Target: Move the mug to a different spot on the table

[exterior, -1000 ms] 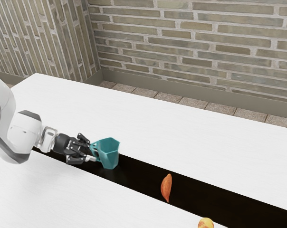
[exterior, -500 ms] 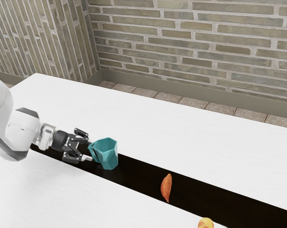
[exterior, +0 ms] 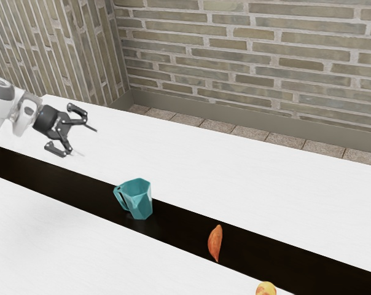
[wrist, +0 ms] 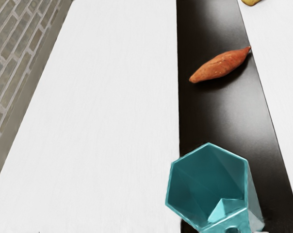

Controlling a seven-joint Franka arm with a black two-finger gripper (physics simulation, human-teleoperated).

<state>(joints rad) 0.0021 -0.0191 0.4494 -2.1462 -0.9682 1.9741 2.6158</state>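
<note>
On a table set before two brick walls meeting at a corner, a recessed strip is running lengthwise between the far and near halves of the top. The mug is standing upright on this strip, its handle pointing toward the exterior view's left. A sweet potato is lying on the same strip to the exterior view's right of the mug, well apart from it, and a round fruit is sitting farther right again, by the strip's near edge. The gripper is hanging above the far half of the table, up and to the exterior view's left of the mug, well apart from it.
</note>
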